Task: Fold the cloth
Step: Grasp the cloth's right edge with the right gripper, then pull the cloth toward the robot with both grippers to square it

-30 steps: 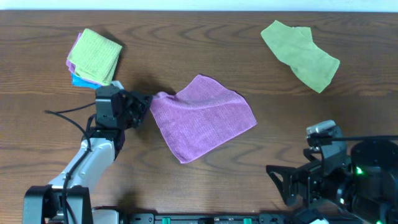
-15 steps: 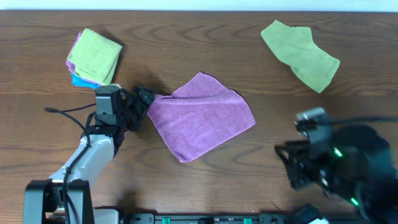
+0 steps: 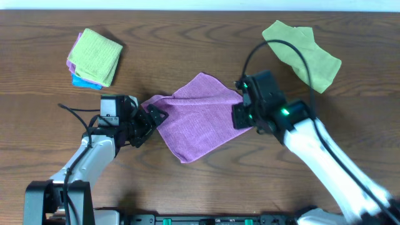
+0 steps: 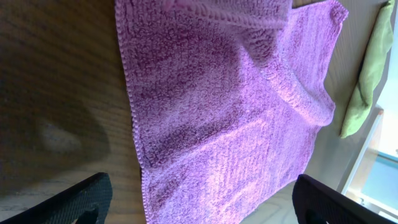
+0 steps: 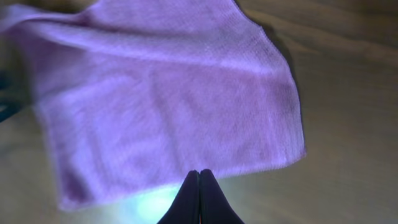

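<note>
Overhead, the purple cloth (image 3: 200, 122) lies rumpled mid-frame on the worktop (image 3: 187, 37), with the left fingers (image 3: 154, 116) at its left corner and the right arm over its right edge. Only the wrist views settle the grips: the left fingers are spread wide, and the right fingers (image 5: 191, 202) are pressed together well above the cloth, a pinch not discernible. Bare wood lies below the cloth; a green cloth (image 3: 303, 53) upper right and a folded stack (image 3: 94, 56) upper left sit well apart.

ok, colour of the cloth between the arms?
Purple square microfibre cloth; clearest in left wrist view.
</note>
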Controlling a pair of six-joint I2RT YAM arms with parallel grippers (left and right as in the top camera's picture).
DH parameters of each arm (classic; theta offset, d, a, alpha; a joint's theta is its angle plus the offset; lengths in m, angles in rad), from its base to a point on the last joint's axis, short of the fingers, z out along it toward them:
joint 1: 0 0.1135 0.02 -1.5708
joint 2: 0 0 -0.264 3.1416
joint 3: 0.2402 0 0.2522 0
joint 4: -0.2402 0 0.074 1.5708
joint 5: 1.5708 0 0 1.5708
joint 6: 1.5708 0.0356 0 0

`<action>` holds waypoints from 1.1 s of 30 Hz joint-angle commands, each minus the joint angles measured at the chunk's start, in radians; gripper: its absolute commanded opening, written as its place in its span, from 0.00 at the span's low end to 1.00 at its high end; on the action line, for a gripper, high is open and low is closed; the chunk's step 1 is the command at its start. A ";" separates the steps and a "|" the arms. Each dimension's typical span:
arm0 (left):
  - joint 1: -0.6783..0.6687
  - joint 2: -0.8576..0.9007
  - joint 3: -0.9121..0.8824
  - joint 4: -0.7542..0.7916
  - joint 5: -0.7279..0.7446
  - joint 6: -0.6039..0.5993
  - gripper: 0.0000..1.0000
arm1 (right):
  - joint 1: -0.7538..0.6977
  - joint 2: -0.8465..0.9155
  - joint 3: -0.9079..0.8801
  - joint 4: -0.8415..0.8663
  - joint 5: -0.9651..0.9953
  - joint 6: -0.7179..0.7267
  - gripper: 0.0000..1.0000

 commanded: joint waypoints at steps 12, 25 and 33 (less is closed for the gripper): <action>0.000 -0.004 0.011 -0.010 0.021 0.056 0.98 | -0.113 0.338 -0.006 0.156 0.018 0.014 0.02; 0.000 -0.004 0.011 -0.013 0.021 0.074 0.98 | -0.106 0.423 -0.007 0.098 0.013 0.015 0.01; 0.000 -0.004 0.011 -0.013 0.020 0.127 0.98 | -0.058 0.443 -0.007 -0.043 -0.056 0.045 0.02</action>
